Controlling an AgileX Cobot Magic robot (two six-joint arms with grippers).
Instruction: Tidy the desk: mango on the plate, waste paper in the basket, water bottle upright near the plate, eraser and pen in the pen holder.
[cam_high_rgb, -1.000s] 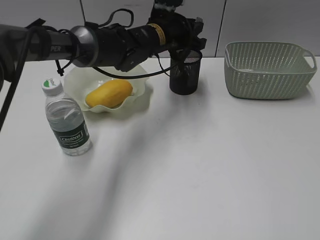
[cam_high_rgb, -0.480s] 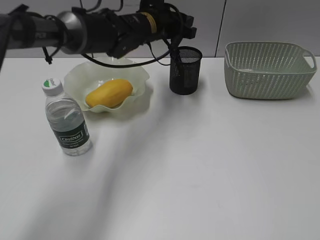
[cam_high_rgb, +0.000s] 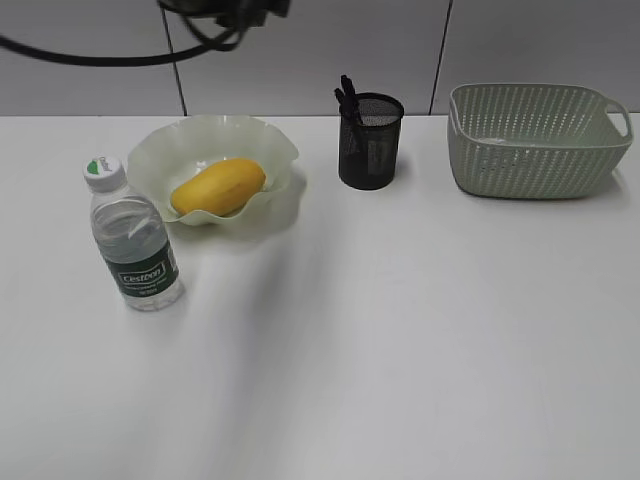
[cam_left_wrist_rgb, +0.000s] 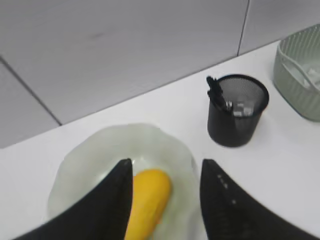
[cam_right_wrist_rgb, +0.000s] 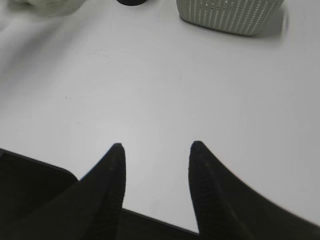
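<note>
A: Start with the left gripper (cam_left_wrist_rgb: 165, 170). What do you see?

B: Its fingers are spread with nothing between them, hanging high over the plate (cam_left_wrist_rgb: 100, 150). The mango (cam_left_wrist_rgb: 149, 197) shows in the gap below, lying in the plate.

A: And the right gripper (cam_right_wrist_rgb: 156, 150)?

B: Also spread and empty, high over bare desk (cam_right_wrist_rgb: 165, 85), well apart from everything. The basket (cam_right_wrist_rgb: 230, 12) sits at the far edge of its view.

A: Where do the task's things stand?

B: From the exterior view the mango (cam_high_rgb: 218, 187) rests in the plate (cam_high_rgb: 270, 140), and the water bottle (cam_high_rgb: 132, 240) stands upright just beside the plate. The pen holder (cam_high_rgb: 370, 142) has dark stems poking above its rim; the left wrist view shows something pale inside it too, though I cannot tell what. Something pale lies in the basket (cam_high_rgb: 540, 140), too faint to name as the waste paper.

A: So what is the step in hand?

B: I judge the tidying looks close to done, so pulling clear is what is left. Do it well by lifting straight away from the holder, not sweeping sideways, so nothing catches the stems or tips the bottle.

A: The arm's pose?

B: Only a bit of the left arm and cable shows at the exterior view's top left
</note>
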